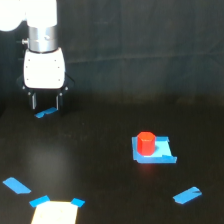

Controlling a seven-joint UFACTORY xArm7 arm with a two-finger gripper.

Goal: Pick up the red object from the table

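The red object (145, 142) is a short red-orange hexagonal prism standing upright on a flat blue square patch (154, 150) on the dark table (100, 165), right of centre in the exterior view. My gripper (45, 102) hangs from the white arm at the upper left, far from the prism. Its two thin dark fingers (33, 101) point down with a gap between them and nothing held. A small blue tape piece (45, 113) lies just below the fingertips.
Blue tape pieces lie at the lower left (16, 186) and lower right (187, 195). A pale rectangular patch (55, 213) with blue corner tape sits at the bottom edge. A black backdrop stands behind the table.
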